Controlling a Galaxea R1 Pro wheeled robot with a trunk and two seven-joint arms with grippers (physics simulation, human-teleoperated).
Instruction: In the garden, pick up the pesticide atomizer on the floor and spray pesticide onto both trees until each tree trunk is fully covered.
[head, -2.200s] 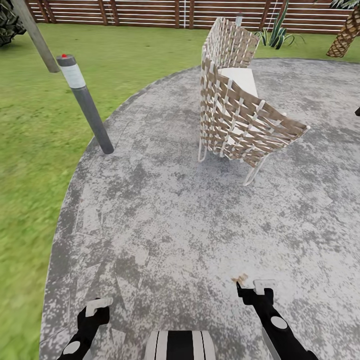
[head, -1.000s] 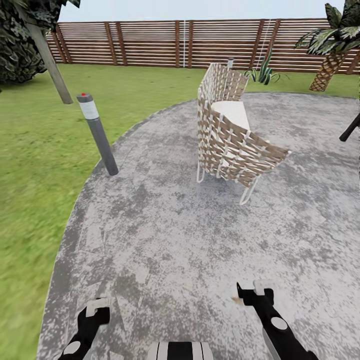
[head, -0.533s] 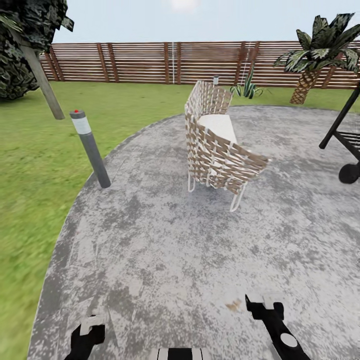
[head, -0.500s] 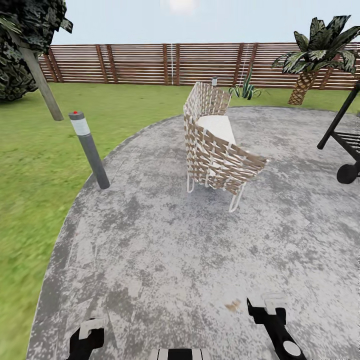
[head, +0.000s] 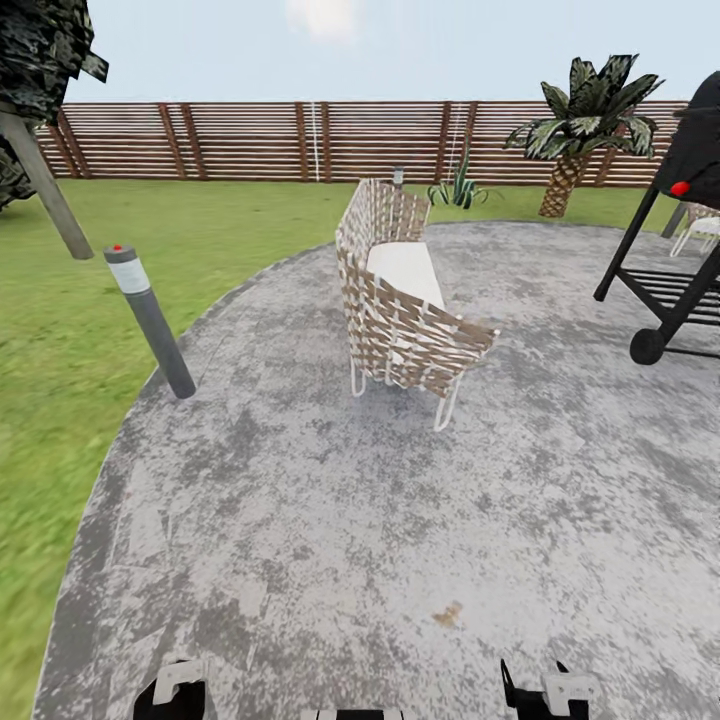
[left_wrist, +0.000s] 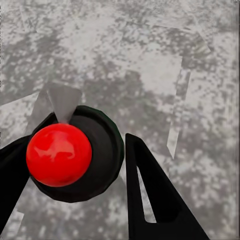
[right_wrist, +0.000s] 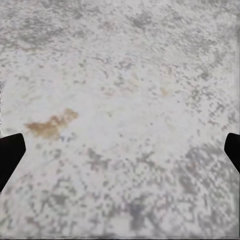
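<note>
Head view: my two arms sit low at the frame's near edge. Just the tips of the left tool (head: 178, 688) and right tool (head: 545, 690) show above the round grey patio (head: 330, 520). On it stand two woven chairs (head: 400, 310) and one black grill (head: 675, 260). One grey bollard light (head: 150, 320) stands at its rim. The lawn (head: 70, 330), the garden's floor, lies to the left and beyond, well apart from both tools. It runs back to the slatted fence (head: 250, 140), one palm (head: 580, 120) and one dark-leaved tree (head: 35, 60).

Left wrist view: two black fingers (left_wrist: 150, 200) flank a dark green-black round body (left_wrist: 102, 150) topped by one red ball (left_wrist: 59, 155). I cannot tell whether they grip it.

Right wrist view: the fingertips (right_wrist: 10, 155) stand wide apart at the frame's edges, nothing between them, over paving with one brown stain (right_wrist: 50, 125).
</note>
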